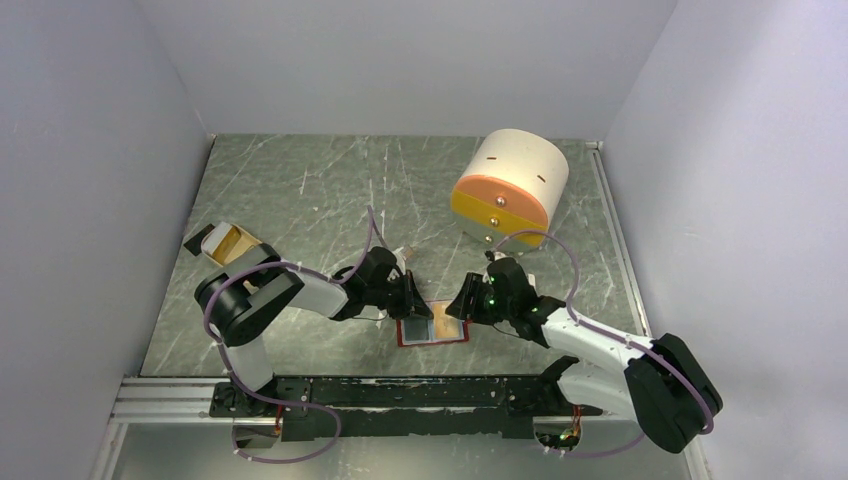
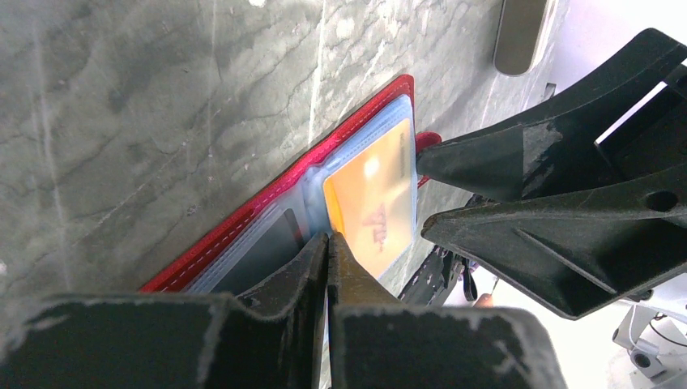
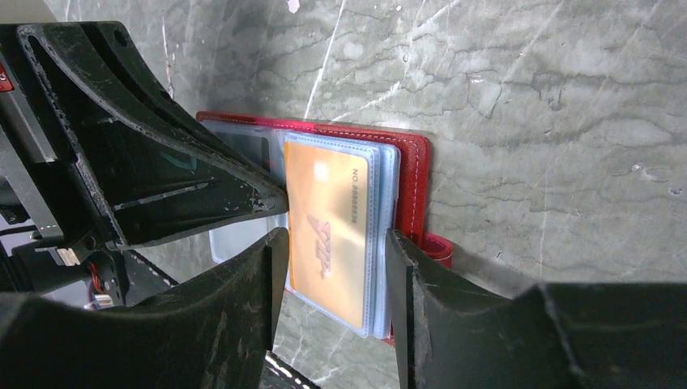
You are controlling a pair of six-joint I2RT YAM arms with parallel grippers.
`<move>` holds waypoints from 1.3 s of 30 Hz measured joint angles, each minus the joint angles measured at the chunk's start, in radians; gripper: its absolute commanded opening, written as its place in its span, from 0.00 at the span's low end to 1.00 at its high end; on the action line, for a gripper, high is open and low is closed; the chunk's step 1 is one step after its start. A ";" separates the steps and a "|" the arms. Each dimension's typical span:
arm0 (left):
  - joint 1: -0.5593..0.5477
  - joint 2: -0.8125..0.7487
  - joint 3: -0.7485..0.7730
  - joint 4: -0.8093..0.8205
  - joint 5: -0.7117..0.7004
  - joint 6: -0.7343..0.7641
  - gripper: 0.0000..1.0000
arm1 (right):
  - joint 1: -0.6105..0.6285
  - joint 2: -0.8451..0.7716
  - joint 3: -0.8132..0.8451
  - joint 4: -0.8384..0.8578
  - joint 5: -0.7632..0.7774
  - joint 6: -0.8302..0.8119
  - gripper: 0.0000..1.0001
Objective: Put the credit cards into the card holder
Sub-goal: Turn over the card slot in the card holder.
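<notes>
Top external: card holder open flat, long axis left-right; left end effector clenched, right end effector spread.

We see a dark green marbled table; on it the red card holder lies open near the middle, a cream-and-orange cylinder rests far right, a beige tray sits left

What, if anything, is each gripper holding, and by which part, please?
The right gripper straddles the card holder's half with the orange card, a finger at each side; clamping cannot be told. The left gripper is shut at the fold, apparently holding nothing.
</notes>
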 measured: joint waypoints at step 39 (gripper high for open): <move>0.000 0.004 -0.002 0.008 0.003 -0.007 0.09 | -0.001 0.010 0.002 0.044 -0.061 -0.002 0.45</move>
